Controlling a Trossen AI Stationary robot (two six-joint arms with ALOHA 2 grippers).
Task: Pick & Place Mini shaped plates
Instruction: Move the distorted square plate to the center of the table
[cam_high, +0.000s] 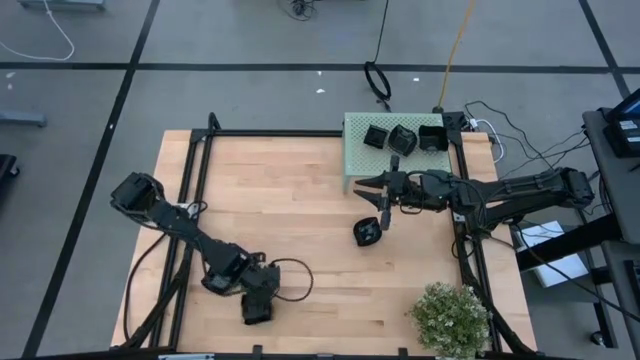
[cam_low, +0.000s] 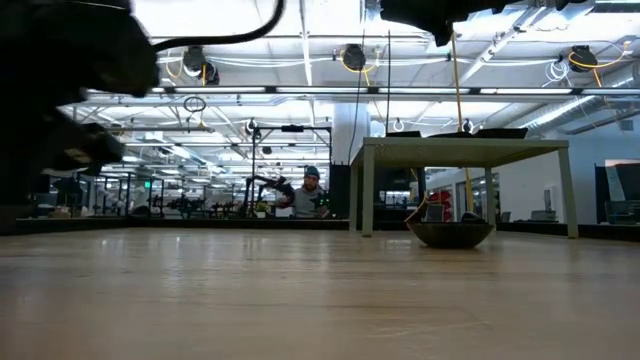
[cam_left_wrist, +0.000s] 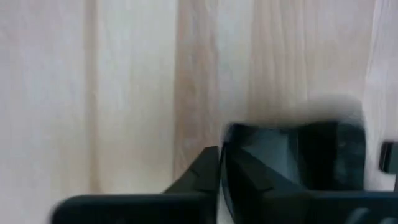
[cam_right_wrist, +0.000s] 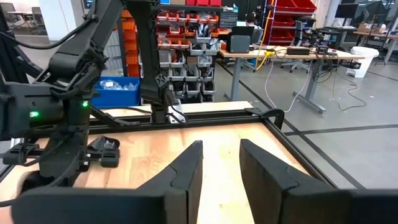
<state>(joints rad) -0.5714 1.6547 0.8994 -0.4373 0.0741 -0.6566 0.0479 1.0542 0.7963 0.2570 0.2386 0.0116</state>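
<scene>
One potted plant (cam_high: 452, 316) near table (cam_high: 300, 200) corner

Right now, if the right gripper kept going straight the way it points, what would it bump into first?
Probably nothing close: the right gripper points across bare table. Farther on stands the black frame rail; the left arm is off to one side. Depth is hard to judge.

The left gripper (cam_high: 257, 308) hangs low with its arm folded, jaws seemingly closed around something dark. The right gripper (cam_high: 372, 185) reaches out on a straight arm, jaws parted.
</scene>
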